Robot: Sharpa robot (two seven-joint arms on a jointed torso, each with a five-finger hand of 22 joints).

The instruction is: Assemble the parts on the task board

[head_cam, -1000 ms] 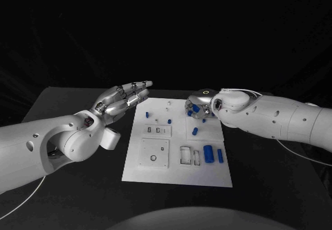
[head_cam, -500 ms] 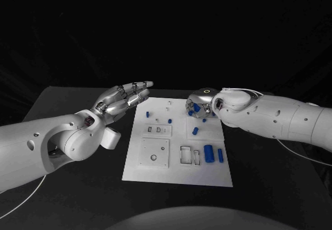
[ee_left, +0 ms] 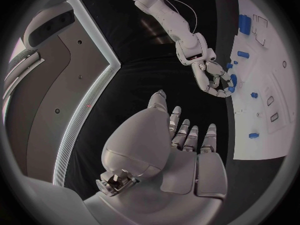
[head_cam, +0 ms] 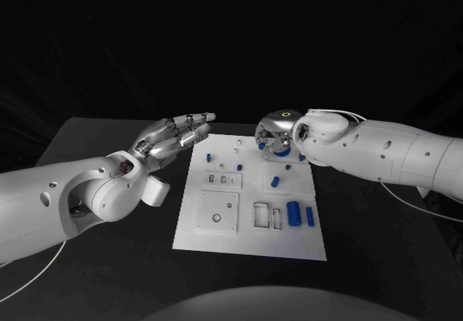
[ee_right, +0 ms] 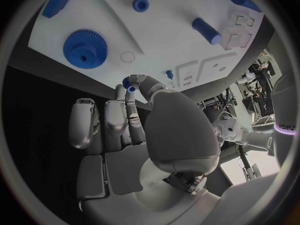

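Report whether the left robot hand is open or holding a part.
Open. The left robot hand hovers beside the task board, fingers extended and apart, nothing in its palm.

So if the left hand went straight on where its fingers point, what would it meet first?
Likely nothing: the left hand points past the far left corner of the board, way free. The right hand, pinching a blue part, sits beside that line; depth unclear.

My hands are silver, my left hand (head_cam: 176, 138) and my right hand (head_cam: 273, 136) alike. The task board (head_cam: 251, 234) is white, its parts (head_cam: 292, 213) blue, on a black table (head_cam: 106, 267).
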